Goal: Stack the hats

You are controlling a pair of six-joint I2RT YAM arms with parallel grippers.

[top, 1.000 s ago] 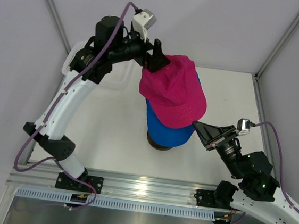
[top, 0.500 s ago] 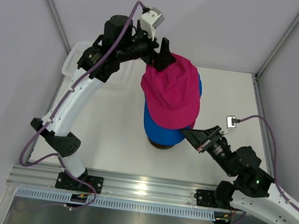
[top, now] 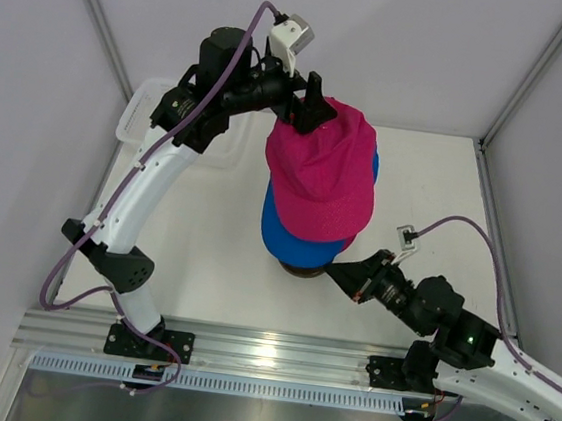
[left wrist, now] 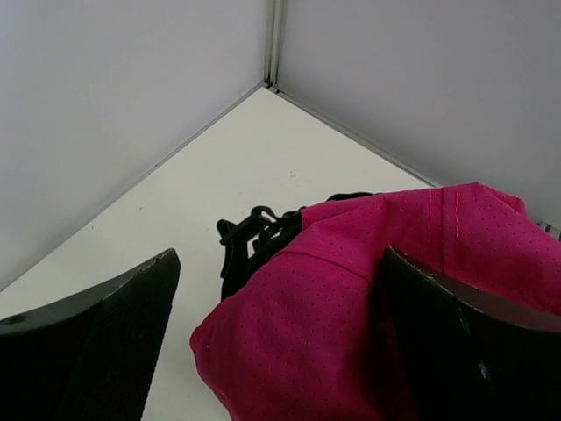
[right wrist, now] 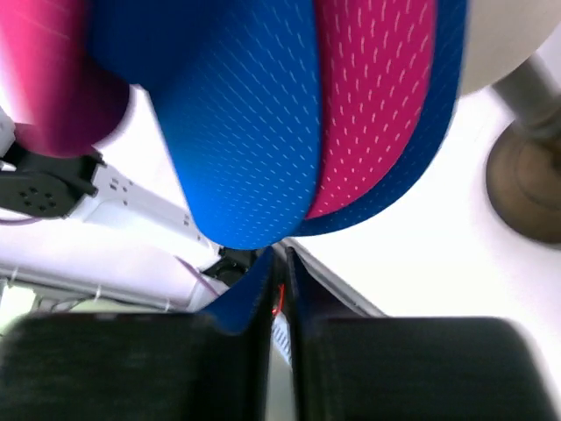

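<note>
The white counter [top: 208, 233] carries a stand [right wrist: 526, 189] with the hats stacked over it: a pink hat [top: 319, 179] on top and a blue hat [top: 293, 244] showing beneath. The left hand [top: 307, 108] is spread wide and released, straddling the pink hat's back edge. The right hand [top: 340, 274] is nearly clenched, just off the blue hat's brim tip.

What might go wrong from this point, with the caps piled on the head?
1. The right gripper is just off the blue cap's brim edge, holding nothing; any bump while it is shut could knock the caps askew on the mannequin head.
2. The left gripper stands open astride the back of the pink cap, by its black strap; backing off carelessly could snag it and lift the top cap.
</note>
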